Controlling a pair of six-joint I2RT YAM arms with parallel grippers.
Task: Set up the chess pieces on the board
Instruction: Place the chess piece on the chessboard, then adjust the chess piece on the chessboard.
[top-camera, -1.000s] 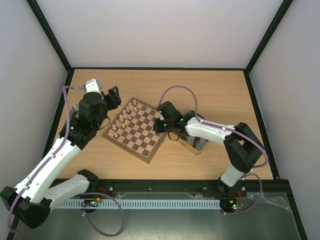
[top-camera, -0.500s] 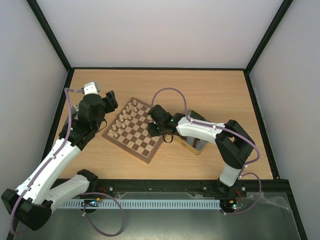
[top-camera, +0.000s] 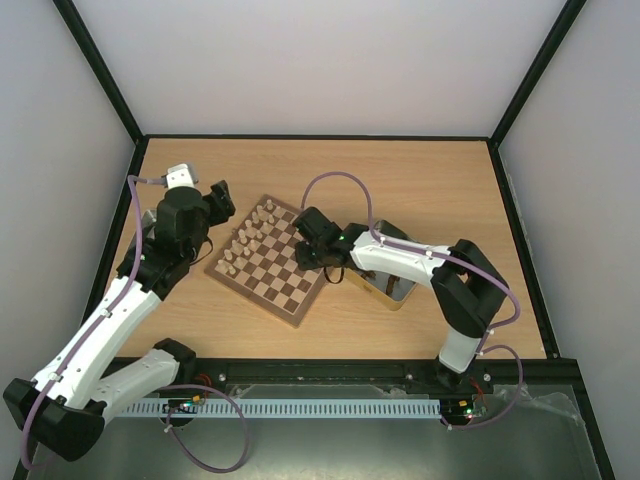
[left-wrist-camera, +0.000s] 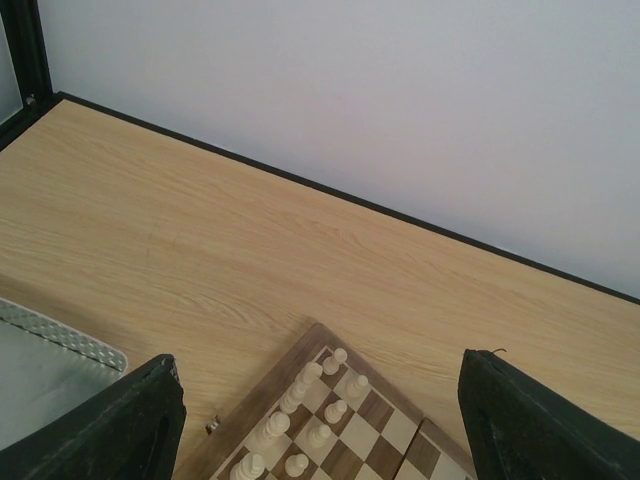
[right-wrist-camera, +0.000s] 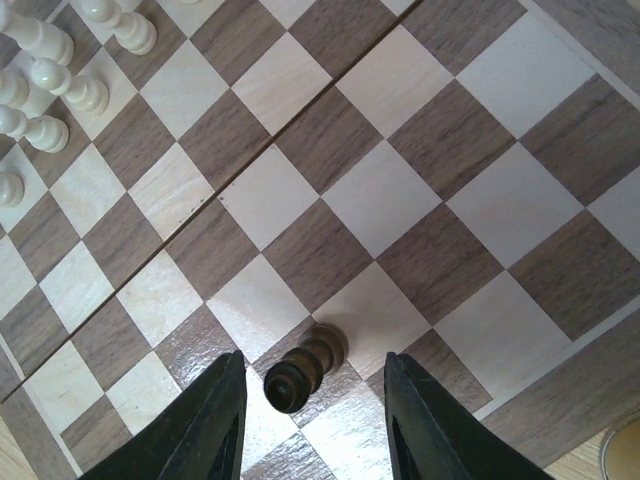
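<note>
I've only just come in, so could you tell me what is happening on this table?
Two robot arms are setting up a chessboard. The right gripper hangs over its right edge, fingers open around a dark piece that stands on a square, ungripped. Cream pieces stand in rows along the left side. The left gripper hovers open beside them, holding nothing.

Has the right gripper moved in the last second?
Yes. In the top view the right gripper has shifted left, away from the metal tin and farther in over the right side of the board.
</note>
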